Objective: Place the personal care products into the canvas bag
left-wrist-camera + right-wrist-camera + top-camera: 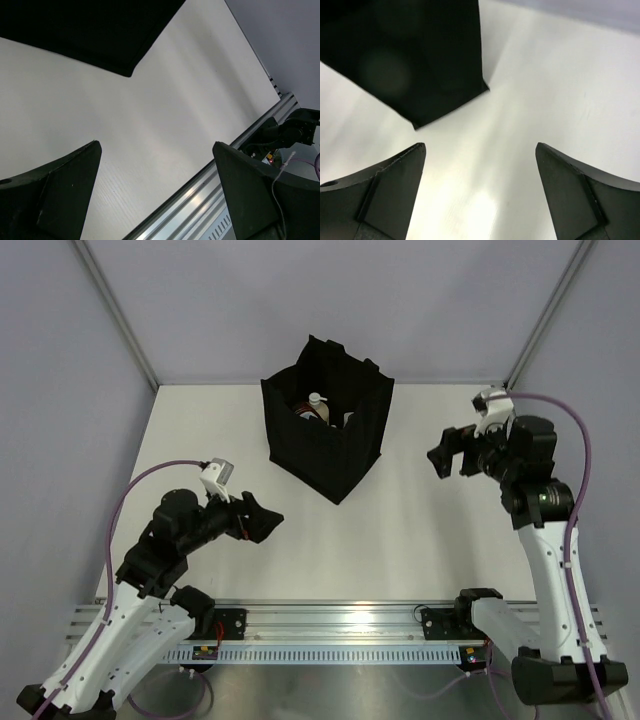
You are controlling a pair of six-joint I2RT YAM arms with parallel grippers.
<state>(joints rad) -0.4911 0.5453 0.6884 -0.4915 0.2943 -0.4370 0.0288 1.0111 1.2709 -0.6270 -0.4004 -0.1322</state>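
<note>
- The canvas bag [330, 435] stands upright on the table [420, 550], toward the far side and about midway between the two arms. Its top is open and its two short handles stand up at the rim.
- Inside the bag, a bottle with a white cap [316, 400] and a brownish body shows through the opening, lying toward the far left corner. A pale item sits just beside it to the right. The remaining contents are too dark to tell apart.
- The right hand [447, 453] hangs above the table to the right of the bag, apart from it and pointing toward it. Its fingers are spread wide. The right wrist view shows only bare table between them, with a lower corner of the bag ahead.
- The left hand [266, 519] hovers over the table in front of the bag and to its left, not touching it. Its fingers are also spread wide, with table surface and part of the metal rail between them in the left wrist view. The bag's bottom edge appears in the upper left of that view.
- A metal rail [330, 620] runs along the near edge of the table and carries both arm bases.
- A purple cable [135, 495] loops along each arm.
</note>
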